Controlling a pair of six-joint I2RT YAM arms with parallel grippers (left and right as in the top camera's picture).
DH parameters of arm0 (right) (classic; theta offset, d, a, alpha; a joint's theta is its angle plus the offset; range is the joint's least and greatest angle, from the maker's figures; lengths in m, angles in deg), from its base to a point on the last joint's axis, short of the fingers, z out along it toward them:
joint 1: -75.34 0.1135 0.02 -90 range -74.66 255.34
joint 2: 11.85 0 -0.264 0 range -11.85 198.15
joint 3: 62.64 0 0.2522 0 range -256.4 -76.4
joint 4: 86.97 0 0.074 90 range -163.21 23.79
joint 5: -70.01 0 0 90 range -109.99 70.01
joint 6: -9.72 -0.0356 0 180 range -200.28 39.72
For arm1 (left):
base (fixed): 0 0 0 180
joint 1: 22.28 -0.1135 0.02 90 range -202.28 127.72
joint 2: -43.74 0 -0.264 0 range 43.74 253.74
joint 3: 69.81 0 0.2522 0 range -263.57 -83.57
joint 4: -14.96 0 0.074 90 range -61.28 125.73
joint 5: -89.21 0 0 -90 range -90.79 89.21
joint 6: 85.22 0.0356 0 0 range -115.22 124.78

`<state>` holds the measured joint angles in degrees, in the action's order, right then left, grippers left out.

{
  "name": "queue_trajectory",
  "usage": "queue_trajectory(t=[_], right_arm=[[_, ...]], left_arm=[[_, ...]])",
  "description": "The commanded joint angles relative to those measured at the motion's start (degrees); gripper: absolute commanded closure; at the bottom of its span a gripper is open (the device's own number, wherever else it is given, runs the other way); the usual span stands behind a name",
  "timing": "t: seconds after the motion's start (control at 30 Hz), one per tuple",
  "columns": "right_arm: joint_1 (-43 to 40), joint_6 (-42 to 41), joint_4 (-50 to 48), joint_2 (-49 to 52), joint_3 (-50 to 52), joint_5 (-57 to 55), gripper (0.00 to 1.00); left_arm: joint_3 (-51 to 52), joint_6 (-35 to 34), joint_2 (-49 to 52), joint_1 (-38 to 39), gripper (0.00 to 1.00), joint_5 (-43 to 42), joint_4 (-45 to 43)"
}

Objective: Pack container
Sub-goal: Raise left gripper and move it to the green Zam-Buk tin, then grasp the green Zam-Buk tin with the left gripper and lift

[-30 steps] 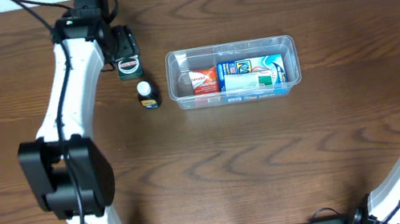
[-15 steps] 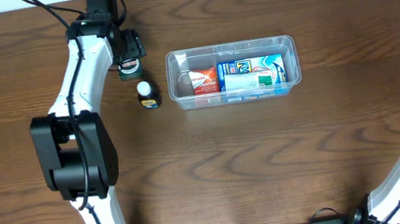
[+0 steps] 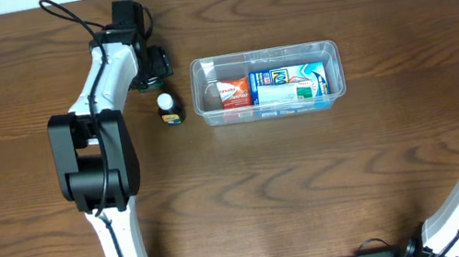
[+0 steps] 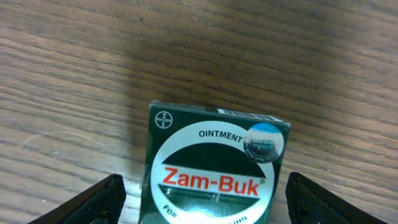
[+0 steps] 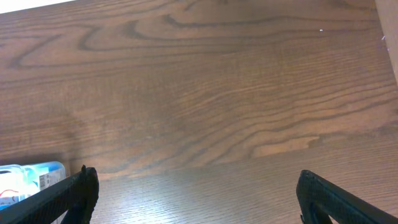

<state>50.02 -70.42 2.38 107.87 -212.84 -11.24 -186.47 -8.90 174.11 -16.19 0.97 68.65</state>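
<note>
Left wrist view, left gripper [image 4: 208, 202] spread wide either side of green ointment box [image 4: 214, 155] on table [image 4: 280, 50], right gripper [image 5: 199, 198] equally wide over wood, container [image 3: 263, 52] mid-table holding small boxes, bottle [image 3: 169, 107] just beside.

Dark green Zam-Buk box [image 4: 214, 168] with red lettering, clear container [image 3: 261, 51], brown woodgrain table [image 3: 313, 180]

Green box [image 4: 214, 167] sits between the left fingers [image 4: 101, 200], gaps either side — bottle [image 3: 169, 107] stands near.
</note>
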Motion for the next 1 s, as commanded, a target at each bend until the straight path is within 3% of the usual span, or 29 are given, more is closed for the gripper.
queue_trajectory(t=[0.0,0.17,0.57,0.97], right_arm=[[-0.22,-0.61,0.02,-0.66,-0.59,0.07,0.01],[-0.22,-0.61,0.02,-0.66,-0.59,0.04,0.01],[-0.22,-0.61,0.02,-0.66,-0.59,0.04,0.01],[-0.22,-0.63,0.02,-0.66,-0.59,0.04,0.01]], left_arm=[[-0.94,-0.13,1.81,-0.28,0.16,-0.28,-0.37],[-0.87,-0.11,2.47,-0.28,0.18,-0.28,-0.42],[-0.92,-0.11,2.14,-0.28,0.43,-0.26,1.18],[-3.41,-0.11,-7.56,-0.28,0.43,-0.26,8.41]])
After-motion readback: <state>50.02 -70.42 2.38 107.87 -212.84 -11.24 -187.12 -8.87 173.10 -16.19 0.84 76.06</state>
